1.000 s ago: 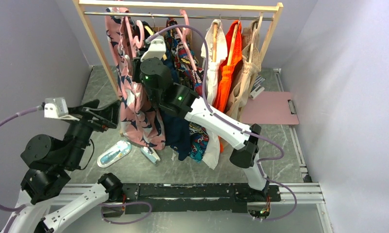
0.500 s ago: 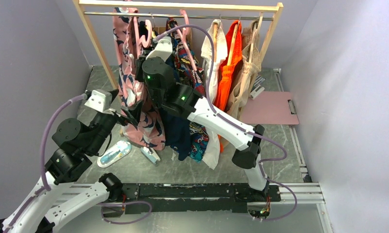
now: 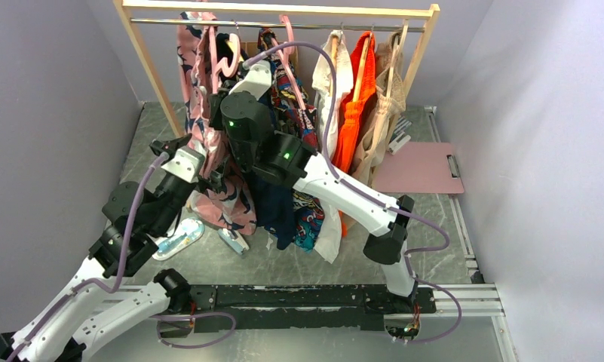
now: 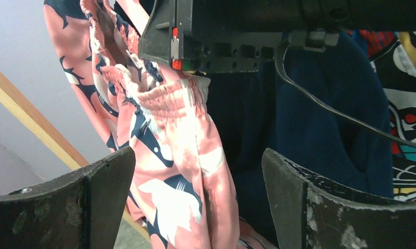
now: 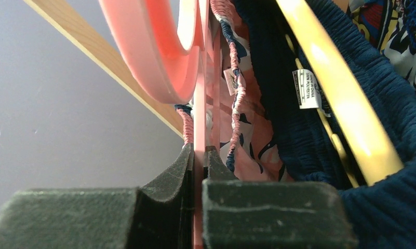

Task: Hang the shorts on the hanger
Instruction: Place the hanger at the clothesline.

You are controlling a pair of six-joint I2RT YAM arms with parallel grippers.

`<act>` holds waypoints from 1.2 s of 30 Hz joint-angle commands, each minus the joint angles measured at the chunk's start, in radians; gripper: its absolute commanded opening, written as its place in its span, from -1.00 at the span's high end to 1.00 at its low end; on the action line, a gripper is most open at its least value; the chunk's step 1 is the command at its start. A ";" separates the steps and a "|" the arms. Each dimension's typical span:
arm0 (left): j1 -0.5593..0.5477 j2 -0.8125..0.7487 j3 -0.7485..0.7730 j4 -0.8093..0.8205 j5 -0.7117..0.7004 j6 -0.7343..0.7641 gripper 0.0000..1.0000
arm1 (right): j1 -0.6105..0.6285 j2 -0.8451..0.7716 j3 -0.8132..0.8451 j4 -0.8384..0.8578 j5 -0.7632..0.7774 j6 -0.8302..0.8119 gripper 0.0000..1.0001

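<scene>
With right fingers (image 5: pixel 166 179) clenched on the hanger (image 5: pixel 159 62) and left fingers (image 4: pixel 91 197) released before the shorts (image 4: pixel 179 166), bunched beside it on the rack (image 3: pixel 283 9), a sideways tug may slip the waistband (image 4: pixel 166 96) off.

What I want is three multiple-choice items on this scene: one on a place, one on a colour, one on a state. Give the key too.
1. The shorts hang: A at the left end of the rail; B on the floor; C at its right end.
2. The hanger pinched by the right fingers is: A yellow; B pale pink; C wooden.
3. The left fingers are: A shut on the shorts; B shut on the hanger; C open.

Key: 1 A, the top view shows them leftmost on the rail. 2 B, the right wrist view shows a pink bar between the fingers. 3 C, the left wrist view shows a wide gap between them.
</scene>
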 commanded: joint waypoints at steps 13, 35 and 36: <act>0.006 0.097 0.029 0.118 -0.121 0.146 -0.10 | 0.041 -0.051 -0.006 0.045 0.012 0.031 1.00; 0.005 0.052 0.006 0.153 -0.248 0.111 0.86 | 0.055 -0.128 -0.117 0.126 -0.088 0.013 0.51; 0.004 0.046 0.004 0.152 -0.254 0.109 0.86 | 0.055 -0.147 -0.158 0.146 -0.097 0.012 0.44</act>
